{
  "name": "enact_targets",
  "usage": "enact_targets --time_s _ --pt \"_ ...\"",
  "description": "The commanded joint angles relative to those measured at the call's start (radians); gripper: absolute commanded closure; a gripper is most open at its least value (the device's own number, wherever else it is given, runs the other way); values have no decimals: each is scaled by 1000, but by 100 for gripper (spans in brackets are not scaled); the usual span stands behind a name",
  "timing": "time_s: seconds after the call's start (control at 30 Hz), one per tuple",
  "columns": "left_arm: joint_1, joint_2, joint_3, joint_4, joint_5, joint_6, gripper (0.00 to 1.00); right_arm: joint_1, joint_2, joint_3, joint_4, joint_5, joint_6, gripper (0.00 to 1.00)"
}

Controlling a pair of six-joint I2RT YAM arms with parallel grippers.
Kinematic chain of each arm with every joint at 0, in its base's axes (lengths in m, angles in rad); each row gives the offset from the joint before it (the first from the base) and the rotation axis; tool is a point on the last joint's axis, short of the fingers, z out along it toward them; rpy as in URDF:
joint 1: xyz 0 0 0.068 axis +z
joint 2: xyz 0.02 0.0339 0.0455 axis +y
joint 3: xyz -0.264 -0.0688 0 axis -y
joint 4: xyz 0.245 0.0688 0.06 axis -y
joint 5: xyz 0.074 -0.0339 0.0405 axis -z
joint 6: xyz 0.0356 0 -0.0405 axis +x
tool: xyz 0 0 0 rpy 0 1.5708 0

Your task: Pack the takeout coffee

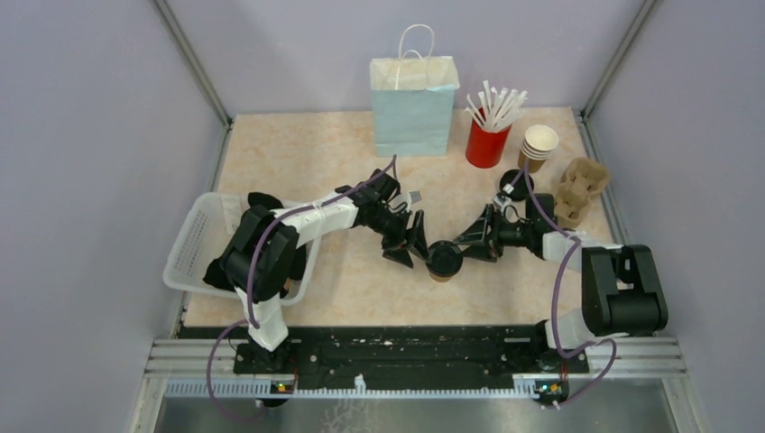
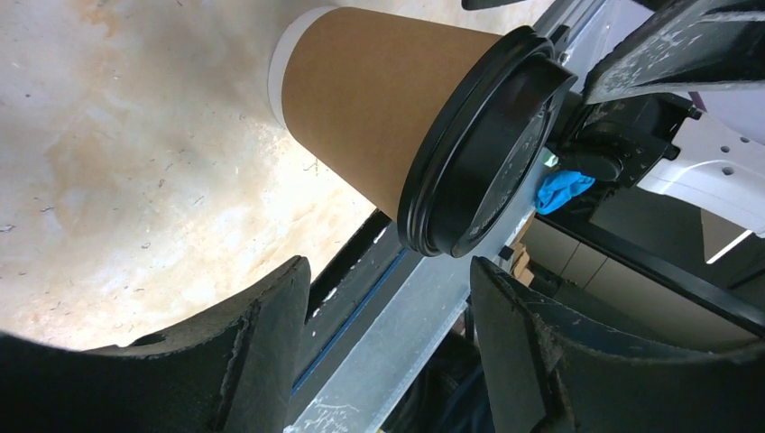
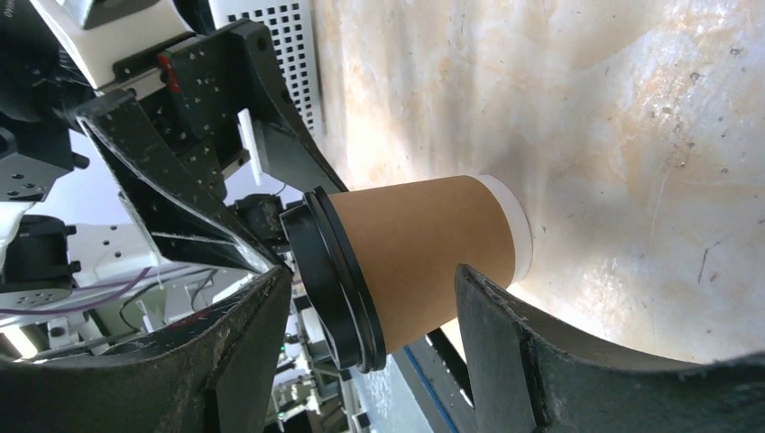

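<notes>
One takeout coffee (image 1: 445, 260), a brown paper cup with a black lid, stands upright on the table between my two grippers. My left gripper (image 1: 413, 248) is just left of it and open. In the left wrist view the cup (image 2: 379, 108) and its lid (image 2: 483, 153) lie beyond the fingertips of that gripper (image 2: 388, 334), and nothing is between them. My right gripper (image 1: 471, 245) is just right of the cup, also open. In the right wrist view the cup (image 3: 424, 253) shows partly between the spread fingers (image 3: 505, 361), with no clear gap on either side.
A pale blue paper bag (image 1: 414, 104) stands at the back. Right of it are a red cup of white straws (image 1: 488, 135), a stack of paper cups (image 1: 539, 147) and a cardboard cup carrier (image 1: 580, 187). A white basket (image 1: 194, 244) sits at the left edge.
</notes>
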Motion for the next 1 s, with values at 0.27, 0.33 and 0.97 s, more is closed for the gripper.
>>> enact_targets --time_s 0.27,0.33,0.97 --pt "-7 24 -11 1 -44 21 33 -11 56 -35 129 7 18 35" --pt "-7 30 -20 -8 -64 27 35 -11 71 -61 142 29 19 37" --pt "-9 41 -25 -12 -92 15 39 13 16 0 -13 69 -43 24"
